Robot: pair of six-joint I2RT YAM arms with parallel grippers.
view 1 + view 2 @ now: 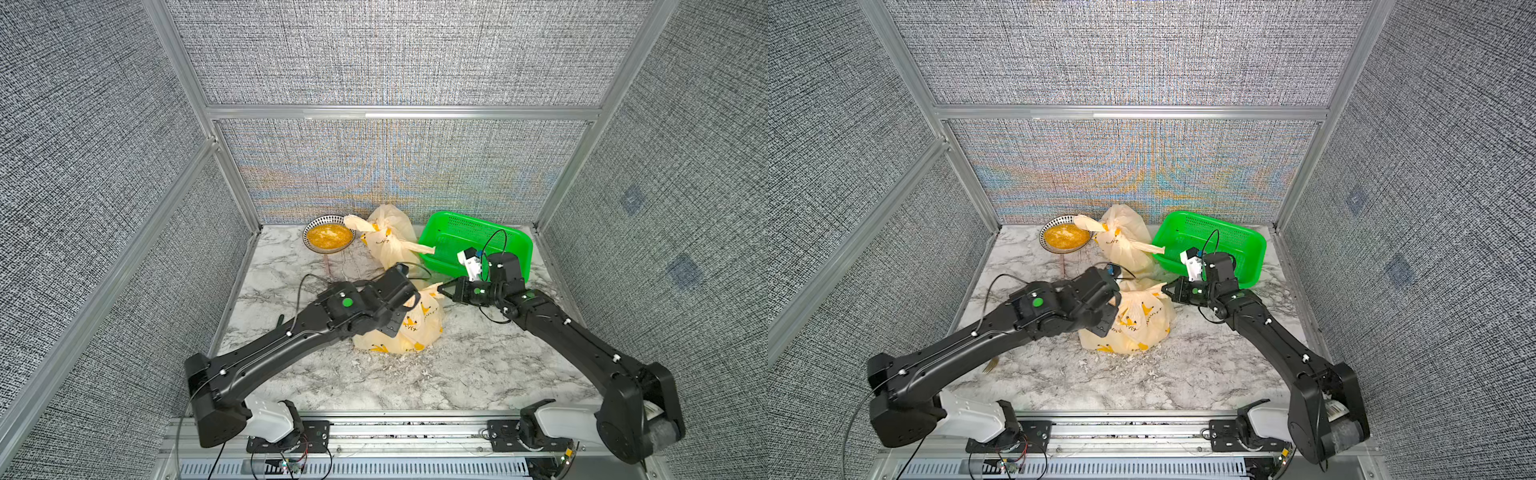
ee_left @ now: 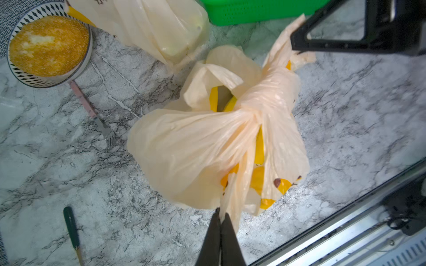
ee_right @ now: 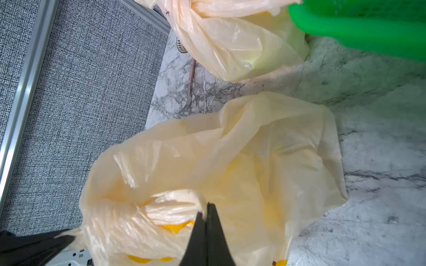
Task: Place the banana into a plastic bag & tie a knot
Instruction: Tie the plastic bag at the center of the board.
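Black left gripper (image 2: 220, 215) is clamped on one twisted handle of the cream plastic bag (image 1: 409, 336), which sits near the middle of the marble table (image 1: 478, 374), yellow showing through its open mouth. The right gripper (image 3: 205, 210) pinches the opposite handle.

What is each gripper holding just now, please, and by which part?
The near plastic bag: the left gripper pinches one handle strip, the right gripper the other handle.
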